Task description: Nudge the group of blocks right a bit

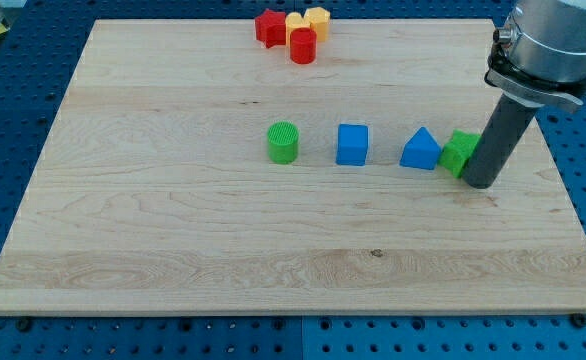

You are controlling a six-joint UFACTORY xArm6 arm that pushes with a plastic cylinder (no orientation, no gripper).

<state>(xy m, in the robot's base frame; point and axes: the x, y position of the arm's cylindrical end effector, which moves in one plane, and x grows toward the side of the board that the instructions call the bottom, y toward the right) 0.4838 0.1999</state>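
Observation:
A tight group of blocks sits at the view's top middle of the wooden board [173, 240]: a red star [269, 26], a red cylinder [303, 45], a yellow block [295, 21] and a yellow-orange block [317, 19]. My tip [478, 181] is far from them, at the view's right, touching the right side of a green block [460, 152]. A blue triangular block [421, 149] lies just left of the green block.
A blue cube [352, 144] and a green cylinder [283, 142] stand in a row left of the blue triangle. The arm's grey body [553, 40] hangs over the board's top right corner. A blue perforated table surrounds the board.

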